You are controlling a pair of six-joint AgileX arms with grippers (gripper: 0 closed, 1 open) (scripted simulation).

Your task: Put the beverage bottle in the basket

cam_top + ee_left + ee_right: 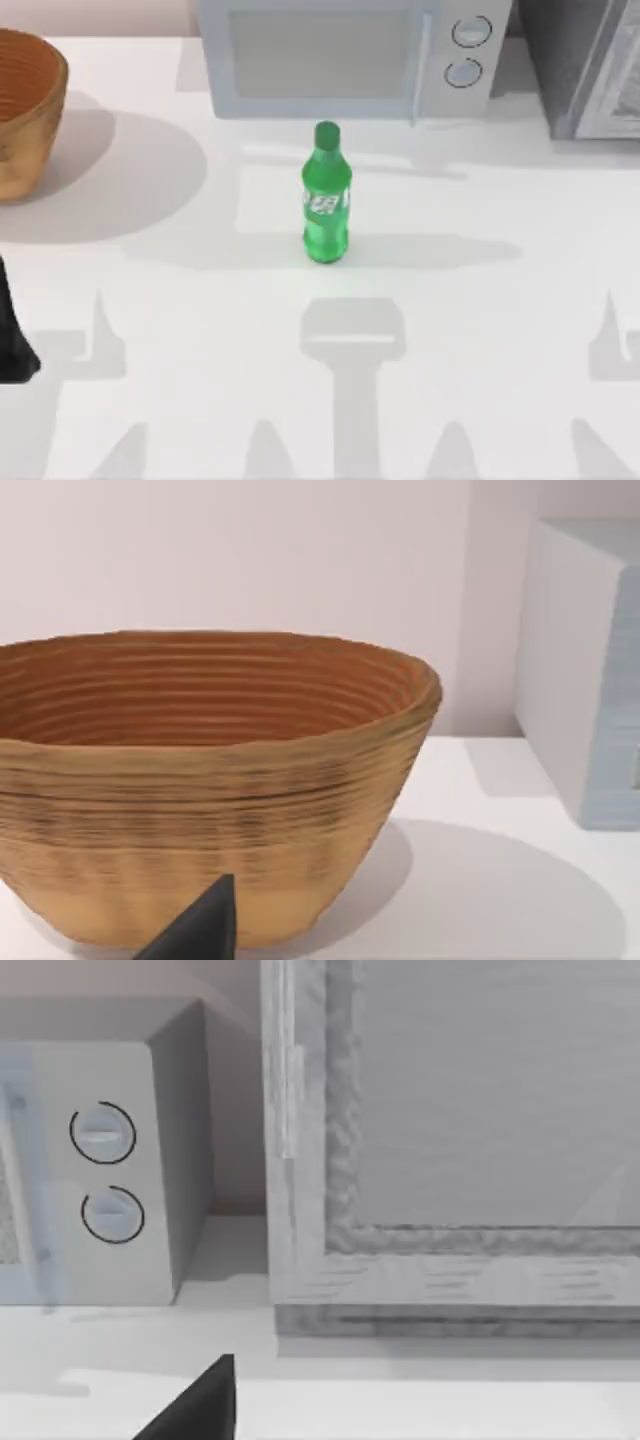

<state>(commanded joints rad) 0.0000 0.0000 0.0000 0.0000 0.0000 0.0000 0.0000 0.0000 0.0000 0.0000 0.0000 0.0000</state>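
The beverage bottle (326, 195) is bright green with a green cap and a white-and-green label. It stands upright near the middle of the table, just in front of the microwave. The basket (25, 110) is orange-brown, ribbed and bowl-shaped, and sits at the far left back corner, partly cut off by the picture's edge. In the left wrist view the basket (210, 780) is close and seems to hold nothing. A dark tip of my left gripper (200, 932) points at its wall. My left arm (12, 340) is parked at the left edge, far from the bottle. My right gripper (200, 1407) faces the back right corner.
A white microwave (350, 55) with two round knobs stands at the back centre. A grey cabinet (585, 65) stands at the back right, seen close in the right wrist view as a framed grey cabinet (450, 1140). White tabletop (480, 330) stretches around the bottle.
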